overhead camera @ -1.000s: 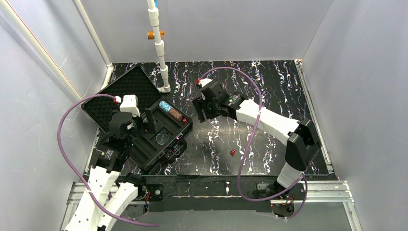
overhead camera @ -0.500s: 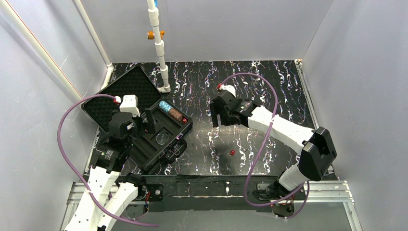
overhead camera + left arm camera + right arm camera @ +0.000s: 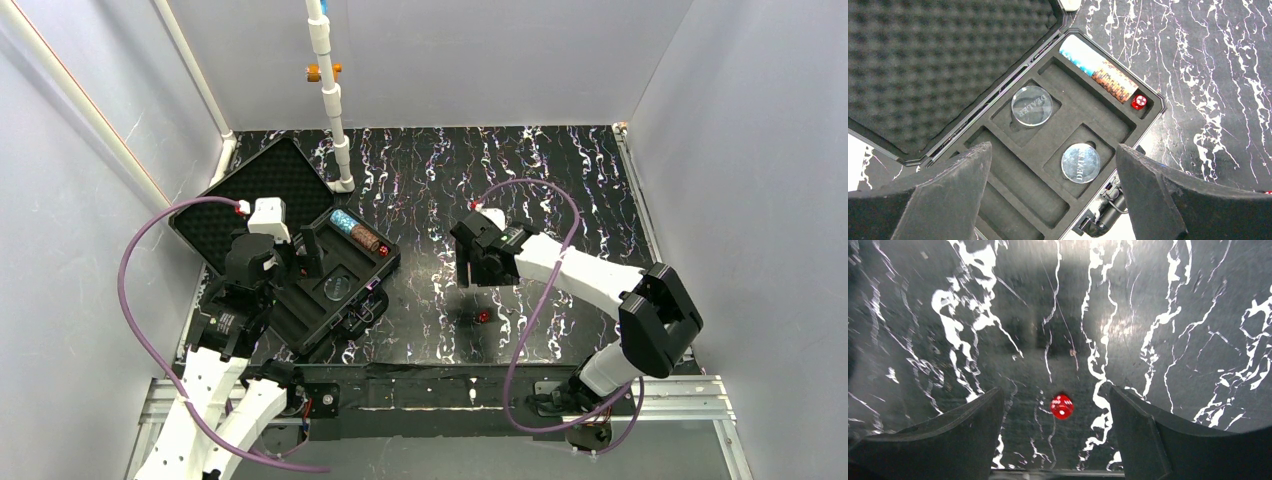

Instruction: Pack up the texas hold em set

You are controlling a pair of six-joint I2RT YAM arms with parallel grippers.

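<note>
**One die out on the table, case lying open**

Your case point(image 3: 1013, 165) lies open along the left edge of the table point(image 3: 560, 180), turned at an angle. Its foam-lined lid point(image 3: 933, 65) is laid back toward the far-left corner. In the tray's outermost slot, the chip stack point(image 3: 1100, 70) lies on its side, blue-white chips at one end and brown at the other. A red die point(image 3: 1138, 102) sits in the same slot just beside the brown end. Two clear discs point(image 3: 1032, 105) rest in separate recesses of the foam, and one reads DEALER.

Your left gripper point(image 3: 1052, 150) hangs over the tray with its fingers spread wide and nothing in them.

The second die point(image 3: 1061, 406) lies on the bare table close to the near edge, about midway along it and well apart from the case. Your right gripper point(image 3: 1055, 395) is over that spot, released and empty. In the right wrist view the die shows between the two fingers and touches neither. You cannot tell from these views how far the fingertips are above the surface.
</note>
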